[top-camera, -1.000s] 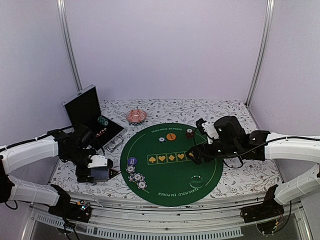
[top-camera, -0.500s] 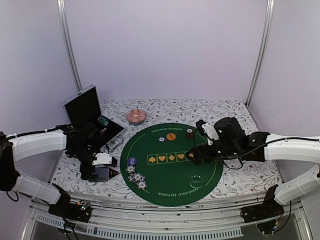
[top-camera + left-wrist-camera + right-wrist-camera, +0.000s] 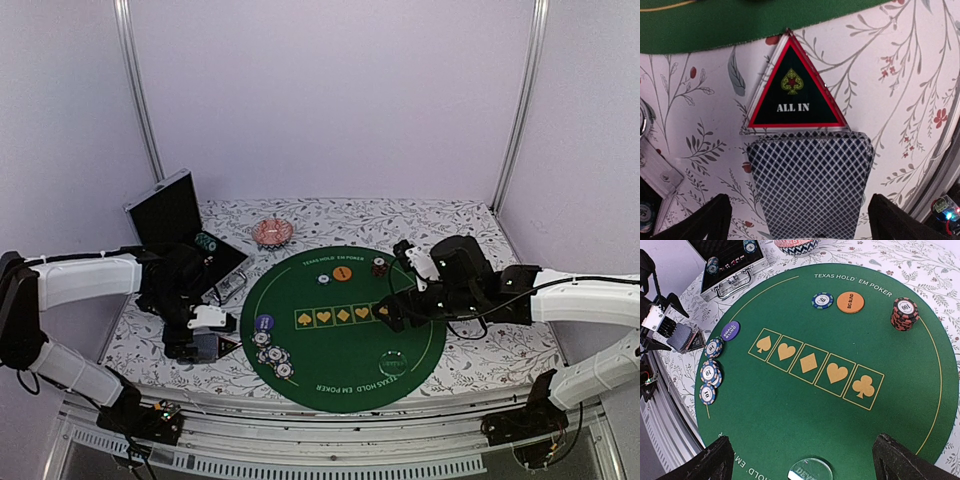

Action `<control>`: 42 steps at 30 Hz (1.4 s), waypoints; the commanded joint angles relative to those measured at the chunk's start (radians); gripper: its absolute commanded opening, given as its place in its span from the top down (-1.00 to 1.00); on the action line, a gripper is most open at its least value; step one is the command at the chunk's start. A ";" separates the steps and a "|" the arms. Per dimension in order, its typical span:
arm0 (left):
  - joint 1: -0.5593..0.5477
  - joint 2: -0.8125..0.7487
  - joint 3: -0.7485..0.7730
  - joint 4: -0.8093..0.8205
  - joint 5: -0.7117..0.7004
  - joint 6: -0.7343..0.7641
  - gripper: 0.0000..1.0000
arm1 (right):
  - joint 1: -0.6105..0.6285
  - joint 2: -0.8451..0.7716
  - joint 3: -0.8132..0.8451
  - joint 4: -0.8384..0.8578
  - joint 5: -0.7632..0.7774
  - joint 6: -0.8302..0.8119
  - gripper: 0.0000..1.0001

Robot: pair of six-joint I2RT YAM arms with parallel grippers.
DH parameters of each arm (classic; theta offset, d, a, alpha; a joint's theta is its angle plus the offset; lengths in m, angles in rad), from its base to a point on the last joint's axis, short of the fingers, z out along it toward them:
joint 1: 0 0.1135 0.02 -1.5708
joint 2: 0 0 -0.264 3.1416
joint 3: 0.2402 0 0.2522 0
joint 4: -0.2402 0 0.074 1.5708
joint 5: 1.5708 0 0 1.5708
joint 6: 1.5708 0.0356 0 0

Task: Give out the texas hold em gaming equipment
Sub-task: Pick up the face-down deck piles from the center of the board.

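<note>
A deck of playing cards [image 3: 810,185] with a blue diamond-pattern back lies on the floral tablecloth left of the green mat [image 3: 340,340]. My left gripper [image 3: 797,220] is open, with one finger on each side of the deck and a gap at both sides; it also shows in the top view [image 3: 203,340]. A red-edged "ALL IN" triangle [image 3: 792,95] lies just beyond the deck. My right gripper [image 3: 802,450] is open and empty above the mat's near right part [image 3: 392,310]. Blue-white chips [image 3: 710,372] sit at the mat's left edge. A red chip stack [image 3: 905,314] sits at the far side.
On the mat are a purple small blind disc [image 3: 730,330], a blue chip [image 3: 822,300], an orange big blind disc [image 3: 850,302] and a clear dealer button [image 3: 810,472]. An open metal case [image 3: 185,235] holding chips and a pink dish [image 3: 272,232] stand at the back left.
The left arm has swung in, its elbow moving toward the case, and its gripper has shifted slightly right over the deck. The right arm has barely moved.
</note>
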 commanded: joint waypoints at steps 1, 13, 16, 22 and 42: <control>0.023 -0.001 -0.015 -0.035 0.032 0.082 -0.96 | -0.003 -0.029 -0.020 0.015 -0.009 -0.006 -0.98; 0.073 0.015 -0.060 0.018 0.014 0.121 -0.96 | -0.003 -0.019 -0.024 0.021 -0.022 -0.010 -0.98; 0.073 0.027 -0.065 0.038 0.013 0.119 -0.96 | -0.005 -0.017 -0.025 0.024 -0.031 -0.015 -0.98; 0.073 0.066 -0.064 0.061 0.026 0.111 -0.96 | -0.003 -0.017 -0.026 0.026 -0.038 -0.023 -0.97; 0.076 0.096 -0.091 0.129 0.033 0.111 -0.65 | -0.003 -0.034 -0.040 0.026 -0.038 -0.019 -0.98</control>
